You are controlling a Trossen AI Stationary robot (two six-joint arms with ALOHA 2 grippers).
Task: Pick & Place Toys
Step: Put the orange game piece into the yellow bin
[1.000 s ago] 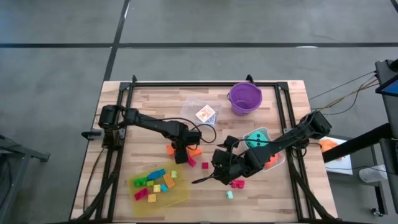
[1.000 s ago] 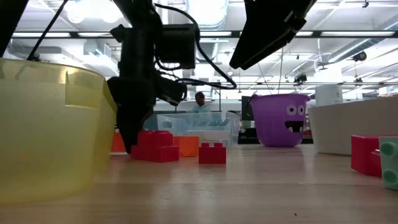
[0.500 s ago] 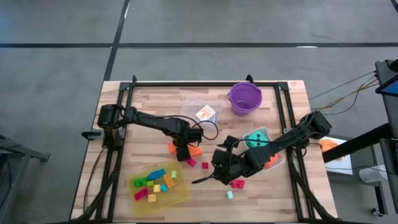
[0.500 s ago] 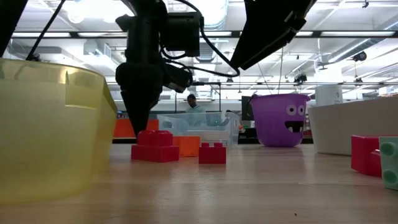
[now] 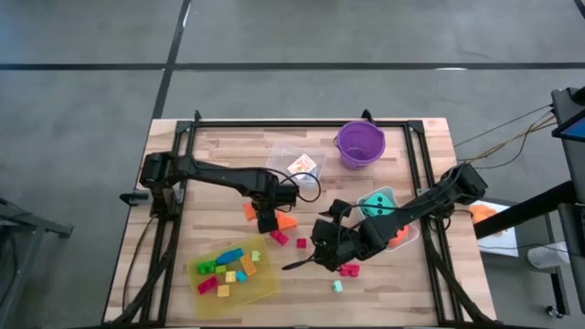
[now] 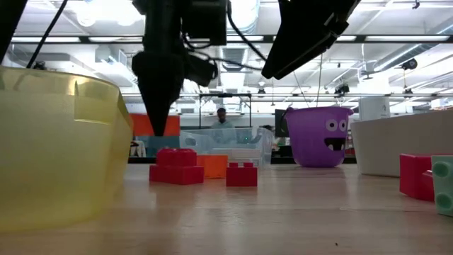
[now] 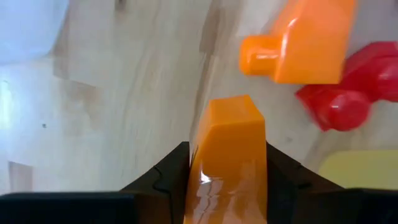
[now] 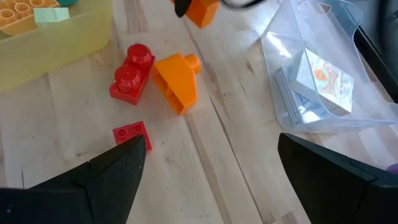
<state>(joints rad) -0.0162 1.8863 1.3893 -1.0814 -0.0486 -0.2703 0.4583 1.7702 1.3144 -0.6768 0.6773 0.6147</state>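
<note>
Clearly, the left gripper (image 7: 227, 186) was clamped on an orange wedge piece (image 7: 229, 155), its two dark fingers pressing the piece's flat opposite sides, the piece jutting forward past the tips. Seen from above, that gripper (image 5: 266, 217) stood near the table's middle, with the held piece carried clear of the wood.

Handling notes, as judged from the look of the parts:
- The wedge appeared to be rigid moulded plastic, light and glossy. The smooth faces looked slippery, so a grip across the parallel flat sides, as taken there, seemed the sound one; the sloped face would likely squirt out of the jaws.
- No fragility was apparent; a short drop would probably do no harm.

Just beside the gripper, at about 4 o'clock from it, a second orange wedge (image 5: 286, 221) lay on the table, and a red brick (image 5: 277, 237) lay just past that at about 5 o'clock. A smaller red brick (image 5: 301, 243) sat a little further out at 4 o'clock. Both bricks looked equally stiff and light, best taken across their plain side walls, not over the studs.

The yellow tray (image 5: 265, 285), holding several sorted bricks, lay at roughly 7 o'clock from the left gripper, toward the table's near edge.

The right gripper (image 8: 208, 155) hung with its jaws spread wide and nothing between them, waiting at about 4 o'clock from the left gripper.
</note>
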